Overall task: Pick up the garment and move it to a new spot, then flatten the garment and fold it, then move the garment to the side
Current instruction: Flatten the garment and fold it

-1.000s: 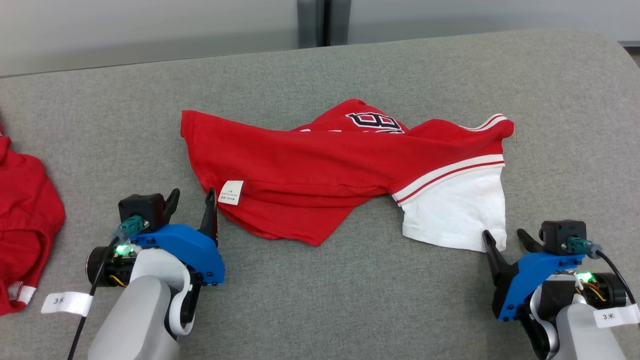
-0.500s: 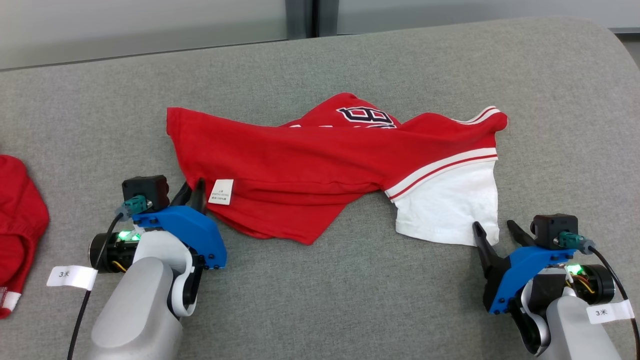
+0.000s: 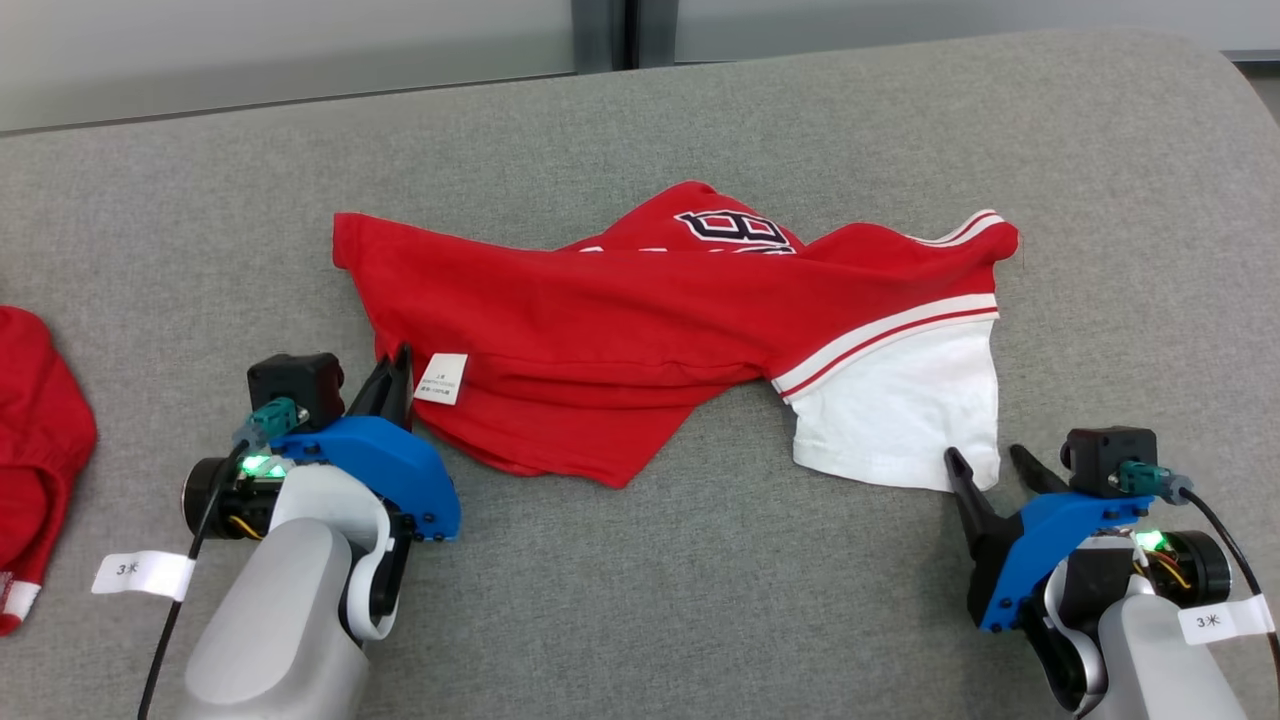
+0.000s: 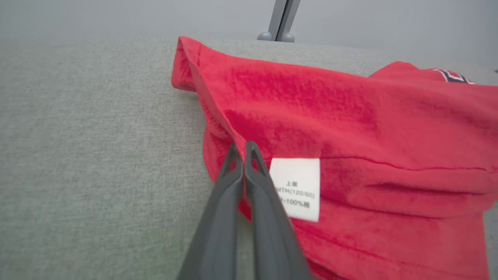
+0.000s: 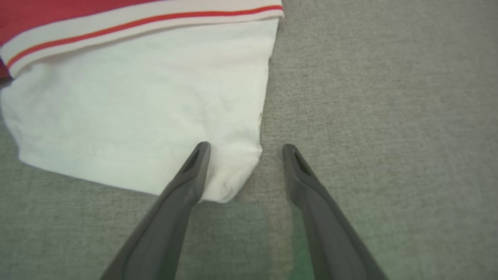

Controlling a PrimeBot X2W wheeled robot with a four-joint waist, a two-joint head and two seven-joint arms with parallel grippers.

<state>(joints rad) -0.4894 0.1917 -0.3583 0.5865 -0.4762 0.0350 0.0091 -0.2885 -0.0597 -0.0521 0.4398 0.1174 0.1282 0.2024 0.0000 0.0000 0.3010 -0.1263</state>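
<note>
The crumpled red cotton jersey with white striped sleeves [image 3: 640, 330] lies midway across the grey fabric cushion [image 3: 700, 600]. The left gripper [image 3: 393, 380] is pressed together at its hem beside the white care label [image 3: 441, 378]. It seems to nip only a thin edge, which could slip free on lifting. The right gripper [image 3: 985, 456] stands apart astride the white sleeve corner [image 5: 233, 175]; closing there may catch just one layer. No container stands here.

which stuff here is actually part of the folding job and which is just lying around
For the job: red and white shirt; left gripper, shut on its hem; right gripper, open at the white corner.
Just lying about: second red garment at the left edge.
</note>
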